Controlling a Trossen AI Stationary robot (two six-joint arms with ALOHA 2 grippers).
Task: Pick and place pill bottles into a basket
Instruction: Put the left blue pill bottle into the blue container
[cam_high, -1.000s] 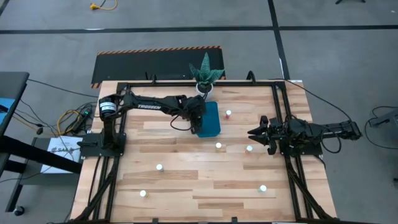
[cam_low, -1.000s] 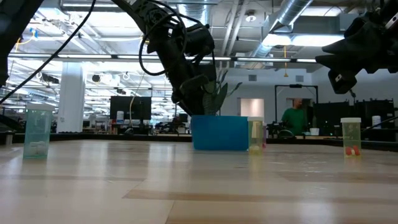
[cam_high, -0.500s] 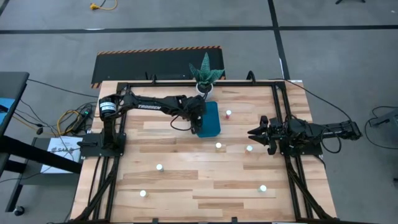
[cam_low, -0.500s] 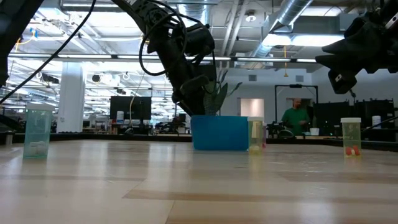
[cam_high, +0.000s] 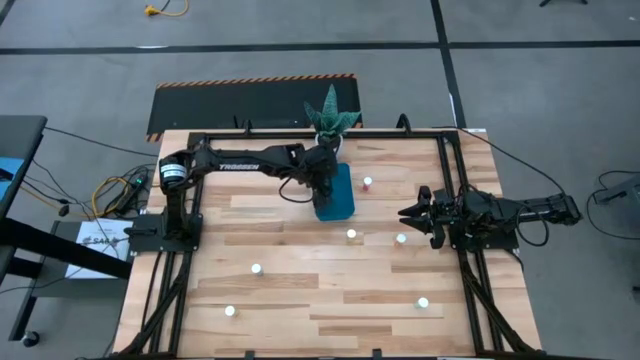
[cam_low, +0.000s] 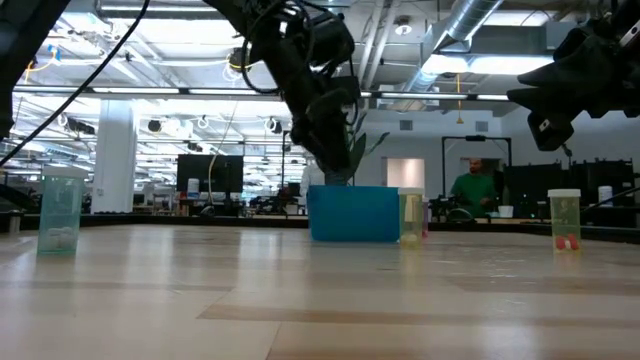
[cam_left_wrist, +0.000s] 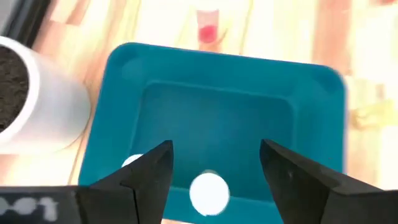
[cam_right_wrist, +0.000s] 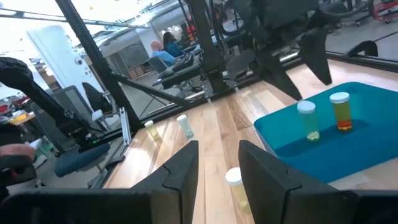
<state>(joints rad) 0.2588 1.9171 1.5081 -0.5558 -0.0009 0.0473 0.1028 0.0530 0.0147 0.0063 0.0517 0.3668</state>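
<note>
The teal basket (cam_high: 337, 195) stands near the table's far middle, beside the white plant pot (cam_high: 328, 138). Two white-capped pill bottles (cam_left_wrist: 208, 190) stand inside it; they also show in the right wrist view (cam_right_wrist: 306, 121). My left gripper (cam_left_wrist: 216, 148) hovers open and empty above the basket (cam_low: 352, 213); it shows in the high view (cam_high: 322, 183) and the low view (cam_low: 335, 150). Loose bottles stand on the table: one right of the basket (cam_high: 367, 183), two nearer (cam_high: 351, 234) (cam_high: 401, 238). My right gripper (cam_high: 405, 213) waits open at the table's right.
More bottles stand toward the near edge (cam_high: 256, 269) (cam_high: 230, 311) (cam_high: 422, 302). The black frame rails (cam_high: 452, 180) run along the table's sides and far edge. A person (cam_low: 472, 190) stands in the room beyond the table.
My left gripper has gone up from the basket and a little toward the table's far edge, and now hangs higher above the basket. The basket and the bottles on the table have stayed in place.
</note>
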